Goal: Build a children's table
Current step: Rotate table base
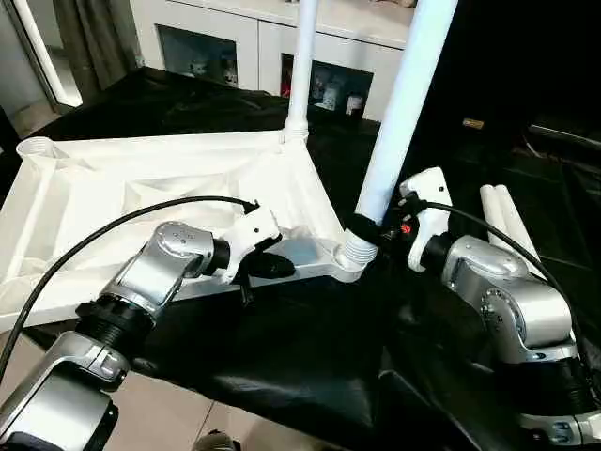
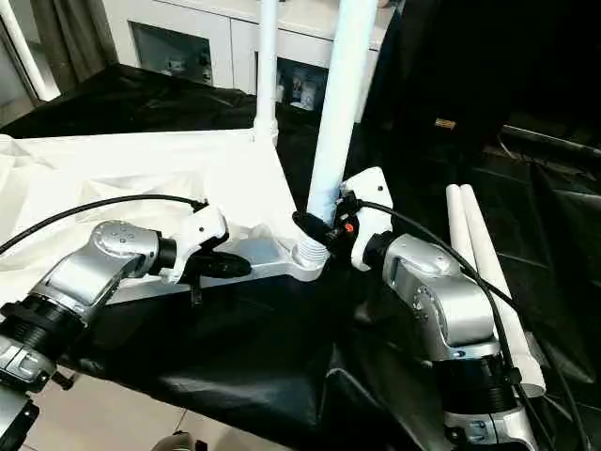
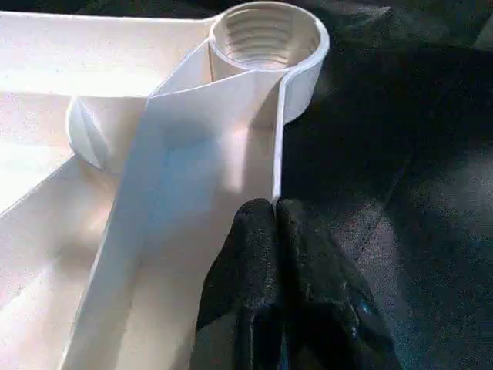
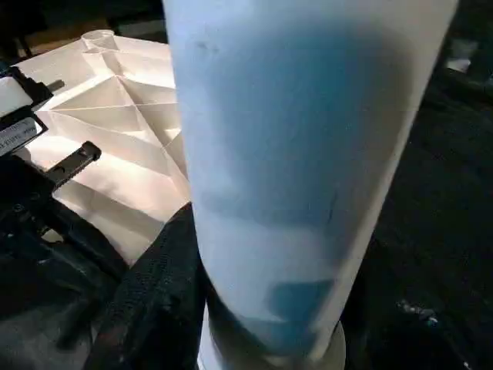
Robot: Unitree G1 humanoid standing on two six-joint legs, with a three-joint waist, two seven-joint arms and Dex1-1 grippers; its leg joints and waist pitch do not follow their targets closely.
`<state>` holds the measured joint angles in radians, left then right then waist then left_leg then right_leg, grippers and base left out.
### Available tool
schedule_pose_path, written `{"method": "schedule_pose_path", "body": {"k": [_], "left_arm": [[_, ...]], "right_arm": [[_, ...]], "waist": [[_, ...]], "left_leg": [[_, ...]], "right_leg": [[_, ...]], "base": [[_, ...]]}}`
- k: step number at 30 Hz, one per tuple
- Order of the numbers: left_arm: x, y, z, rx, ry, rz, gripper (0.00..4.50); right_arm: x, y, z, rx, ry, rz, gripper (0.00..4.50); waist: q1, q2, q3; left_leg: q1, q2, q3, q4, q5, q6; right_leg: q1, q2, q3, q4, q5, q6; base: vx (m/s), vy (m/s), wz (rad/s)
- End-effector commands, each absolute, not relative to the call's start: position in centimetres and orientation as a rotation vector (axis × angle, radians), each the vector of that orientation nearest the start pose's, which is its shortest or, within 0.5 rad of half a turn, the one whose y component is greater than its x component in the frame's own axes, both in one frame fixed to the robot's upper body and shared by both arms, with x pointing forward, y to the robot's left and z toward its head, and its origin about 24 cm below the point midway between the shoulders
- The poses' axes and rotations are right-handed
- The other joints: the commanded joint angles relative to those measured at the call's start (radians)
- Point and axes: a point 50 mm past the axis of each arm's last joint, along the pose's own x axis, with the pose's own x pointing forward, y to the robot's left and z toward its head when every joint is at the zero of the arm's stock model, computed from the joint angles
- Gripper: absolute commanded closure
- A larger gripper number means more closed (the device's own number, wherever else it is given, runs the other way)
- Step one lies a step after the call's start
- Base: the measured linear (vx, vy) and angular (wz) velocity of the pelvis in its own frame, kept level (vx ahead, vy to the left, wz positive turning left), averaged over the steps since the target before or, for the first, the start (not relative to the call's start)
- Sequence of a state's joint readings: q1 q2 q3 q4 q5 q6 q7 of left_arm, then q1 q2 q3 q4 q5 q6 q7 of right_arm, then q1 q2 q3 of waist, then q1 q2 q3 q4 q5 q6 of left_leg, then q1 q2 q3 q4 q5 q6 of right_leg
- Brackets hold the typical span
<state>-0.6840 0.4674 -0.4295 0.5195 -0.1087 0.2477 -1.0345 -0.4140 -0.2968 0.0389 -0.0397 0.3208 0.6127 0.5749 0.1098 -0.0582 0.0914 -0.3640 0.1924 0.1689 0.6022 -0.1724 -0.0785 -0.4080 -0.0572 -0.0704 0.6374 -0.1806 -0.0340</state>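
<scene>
Leg-fitting is in hand; right tool (image 1: 376, 228) grips the second leg (image 1: 404, 103) at its corner socket (image 1: 355, 254); left tool (image 3: 275, 223) pinches the tabletop rim (image 3: 276, 166); next, likely screwing.

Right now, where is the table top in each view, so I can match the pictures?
Left eye: the top lies left of centre, ribbed side up.
Right eye: at the left.
Left wrist: upper left, its rim running up to a socket.
Right wrist: upper left, behind the leg.
Shared landmark: the black cloth under it.
</scene>
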Motion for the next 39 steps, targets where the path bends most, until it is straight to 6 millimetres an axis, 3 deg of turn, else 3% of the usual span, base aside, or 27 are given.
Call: {"method": "schedule_pose_path", "body": {"k": [1, 3, 5, 9, 11, 17, 39], "left_arm": [[34.2, 13.9, 7.5, 0.514, 0.478, -1.132, 4.5], [34.3, 13.9, 7.5, 0.514, 0.477, -1.123, 4.5], [34.4, 13.8, 7.7, 0.491, 0.484, -1.128, 3.93], [34.5, 13.8, 7.9, 0.468, 0.477, -1.121, 3.8], [34.7, 13.8, 8.0, 0.483, 0.456, -1.11, 3.52], [34.6, 13.9, 7.8, 0.491, 0.468, -1.129, 3.28], [35.0, 12.7, 7.1, 0.455, 0.463, -1.152, 3.22]], "right_arm": [[30.6, -13.5, 11.9, 0.014, 0.171, 0.742, 2.59], [30.5, -13.4, 11.8, 0.015, 0.171, 0.743, 2.59], [30.6, -13.4, 11.8, 0.015, 0.171, 0.744, 2.59], [30.6, -13.4, 11.8, 0.014, 0.172, 0.744, 2.59], [30.5, -13.4, 11.8, 0.016, 0.173, 0.746, 2.59], [30.6, -13.3, 11.8, 0.017, 0.172, 0.752, 2.59], [30.4, -13.3, 11.8, 0.017, 0.173, 0.753, 2.59]], "waist": [[0.006, 0.027, -0.093], [0.007, 0.025, -0.095], [0.006, 0.026, -0.096], [0.006, 0.031, -0.097], [0.007, 0.029, -0.097], [0.01, 0.031, -0.098], [0.011, 0.037, -0.099]], "left_leg": [[0.012, 0.029, -0.012, -0.067, -0.192, -0.044], [0.008, 0.031, -0.014, -0.068, -0.185, -0.045], [0.009, 0.032, -0.013, -0.067, -0.18, -0.043], [0.01, 0.032, -0.013, -0.067, -0.183, -0.037], [0.011, 0.032, -0.012, -0.067, -0.189, -0.037], [0.01, 0.034, -0.013, -0.067, -0.183, -0.036], [0.01, 0.032, -0.014, -0.067, -0.193, -0.033]], "right_leg": [[0.066, -0.084, 0.057, -0.087, -0.204, -0.144], [0.069, -0.087, 0.057, -0.082, -0.207, -0.142], [0.067, -0.088, 0.057, -0.082, -0.207, -0.144], [0.063, -0.087, 0.056, -0.083, -0.219, -0.149], [0.064, -0.087, 0.056, -0.086, -0.226, -0.147], [0.063, -0.088, 0.056, -0.082, -0.206, -0.148], [0.066, -0.088, 0.055, -0.086, -0.198, -0.153]], "base": [[0.0, 0.0, 0.0], [0.0, 0.0, 0.0], [0.0, 0.0, 0.0], [0.0, 0.0, 0.0], [0.0, 0.0, 0.0], [0.0, 0.0, 0.0], [0.0, 0.0, 0.0]]}}
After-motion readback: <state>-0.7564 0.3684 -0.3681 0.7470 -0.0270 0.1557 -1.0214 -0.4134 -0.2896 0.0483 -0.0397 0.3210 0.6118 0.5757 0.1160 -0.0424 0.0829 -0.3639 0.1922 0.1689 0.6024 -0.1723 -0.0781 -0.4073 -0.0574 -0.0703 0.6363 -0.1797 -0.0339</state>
